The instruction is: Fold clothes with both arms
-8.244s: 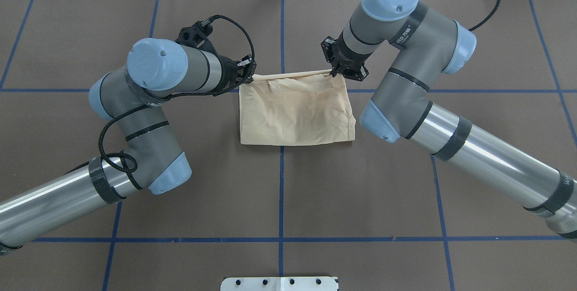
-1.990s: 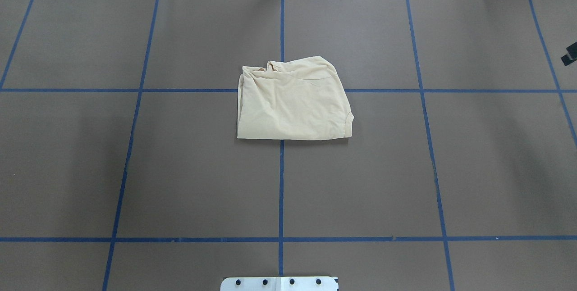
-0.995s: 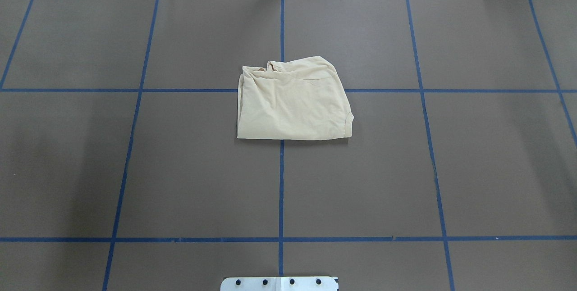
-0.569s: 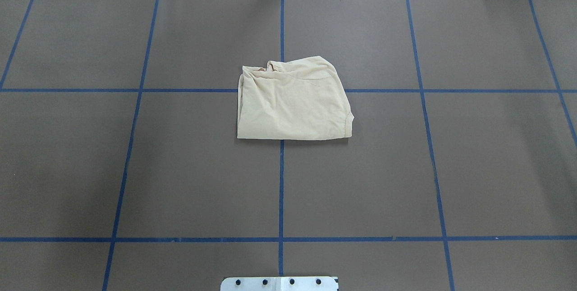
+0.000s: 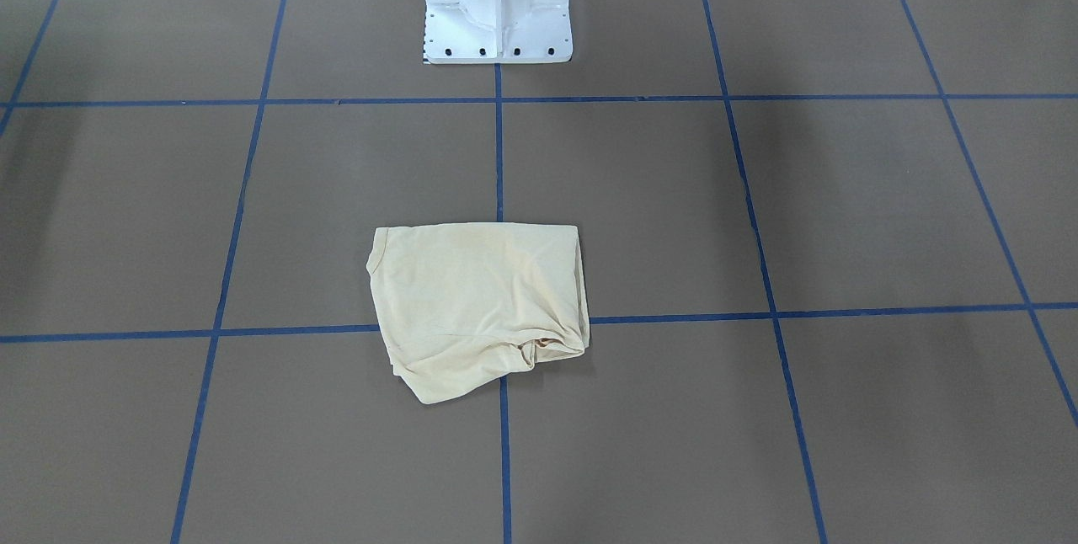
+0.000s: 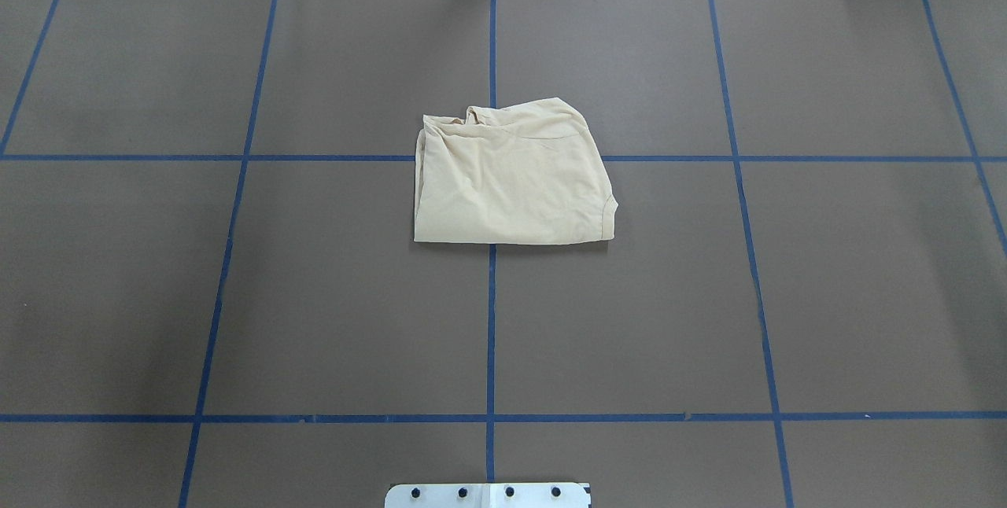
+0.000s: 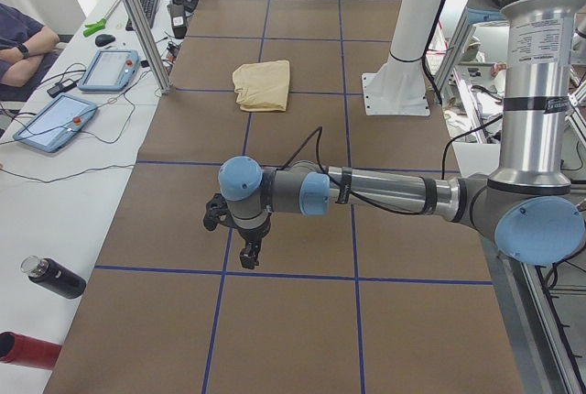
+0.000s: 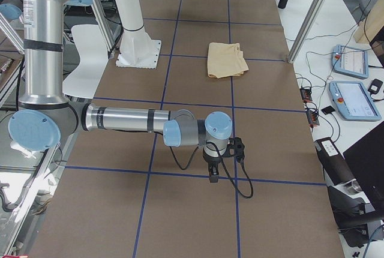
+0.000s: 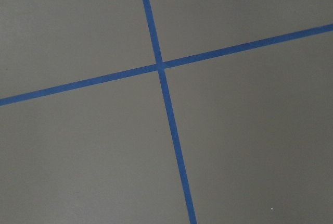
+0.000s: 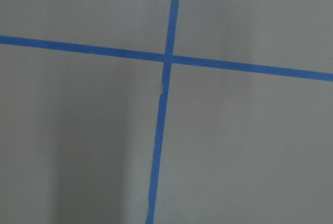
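The pale cream-yellow shirt (image 6: 511,178) lies folded into a small rectangle at the table's middle, with a rumpled far edge; its print and label are hidden. It also shows in the front view (image 5: 480,300) and both side views (image 7: 263,85) (image 8: 226,60). Both arms are out of the overhead and front views. My left gripper (image 7: 249,257) hangs over the table's left end, far from the shirt. My right gripper (image 8: 213,174) hangs over the right end. I cannot tell whether either is open or shut. The wrist views show only brown mat and blue tape.
The white pedestal base (image 5: 497,5) stands at the robot's edge of the table. Blue tape lines (image 6: 491,319) grid the brown mat. Tablets (image 7: 108,70), bottles (image 7: 55,277) and a metal post (image 7: 137,23) stand along the operators' side, where a seated person's arm (image 7: 23,46) shows.
8.2 s ago both grippers were at the shirt's far edge; they have let go and left the overhead view. The far edge now lies folded down. The shirt has not moved in the last second; both grippers still moved slowly.
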Robot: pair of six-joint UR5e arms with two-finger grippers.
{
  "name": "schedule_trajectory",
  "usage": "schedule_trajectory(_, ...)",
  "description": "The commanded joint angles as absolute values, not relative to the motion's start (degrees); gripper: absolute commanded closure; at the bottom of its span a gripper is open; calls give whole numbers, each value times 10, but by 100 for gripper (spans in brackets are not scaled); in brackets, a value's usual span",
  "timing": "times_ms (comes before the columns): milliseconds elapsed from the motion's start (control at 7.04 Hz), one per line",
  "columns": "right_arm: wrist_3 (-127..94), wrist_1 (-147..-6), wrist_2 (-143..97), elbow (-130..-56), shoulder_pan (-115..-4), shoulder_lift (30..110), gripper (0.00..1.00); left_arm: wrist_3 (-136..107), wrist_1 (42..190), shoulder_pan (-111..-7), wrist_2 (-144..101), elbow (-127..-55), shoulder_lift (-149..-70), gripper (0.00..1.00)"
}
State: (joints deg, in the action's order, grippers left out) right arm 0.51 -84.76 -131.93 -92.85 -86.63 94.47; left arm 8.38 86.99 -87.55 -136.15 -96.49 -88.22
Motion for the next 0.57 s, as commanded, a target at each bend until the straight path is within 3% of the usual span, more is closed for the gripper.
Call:
schedule_trajectory(0,4,-846,-1321,-928,-875,954,0,81,873,-895,-1363,-959,-886,0)
schedule_trajectory(426,5,-853,-1342,-939,-928,961,0,79,872,-908,-1339,-963,-890,0)
